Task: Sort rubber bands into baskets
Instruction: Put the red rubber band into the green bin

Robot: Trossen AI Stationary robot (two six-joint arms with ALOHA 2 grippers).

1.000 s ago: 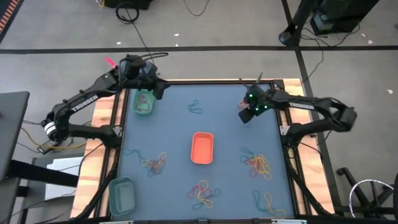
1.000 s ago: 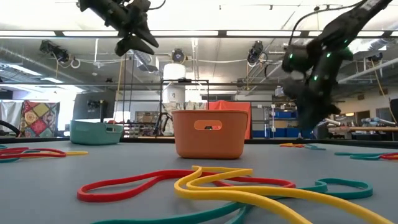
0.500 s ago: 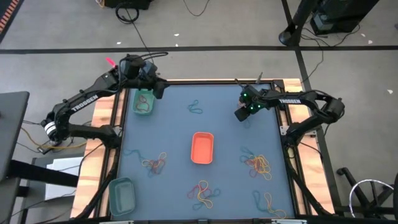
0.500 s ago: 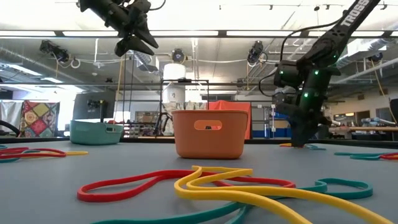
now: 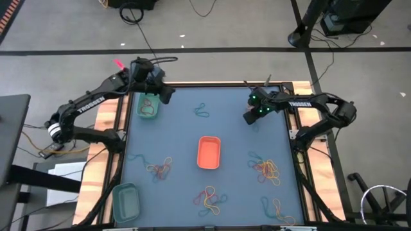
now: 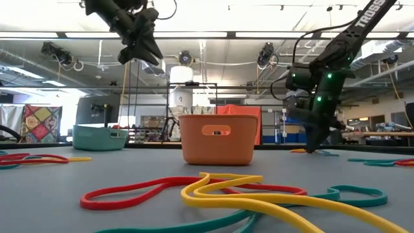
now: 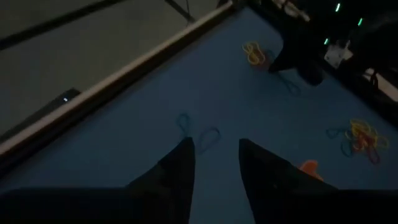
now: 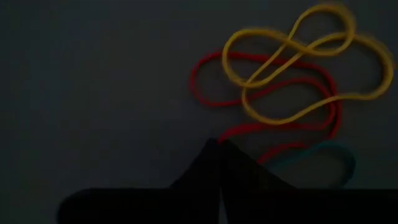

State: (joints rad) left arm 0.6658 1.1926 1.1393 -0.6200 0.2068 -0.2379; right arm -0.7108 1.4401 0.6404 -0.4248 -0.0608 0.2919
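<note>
Small tangle of rubber bands, red, yellow, teal, on table at far right corner, directly under right tool. Tool tips pressed together at tangle's near edge; whether band caught, cannot tell. Left tool spread, above green basket, well apart.

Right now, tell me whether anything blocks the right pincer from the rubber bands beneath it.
Nothing visible does. The right pincer is shut, down at the mat, its tips right beside the red, yellow and teal rubber bands, with nothing between.
</note>
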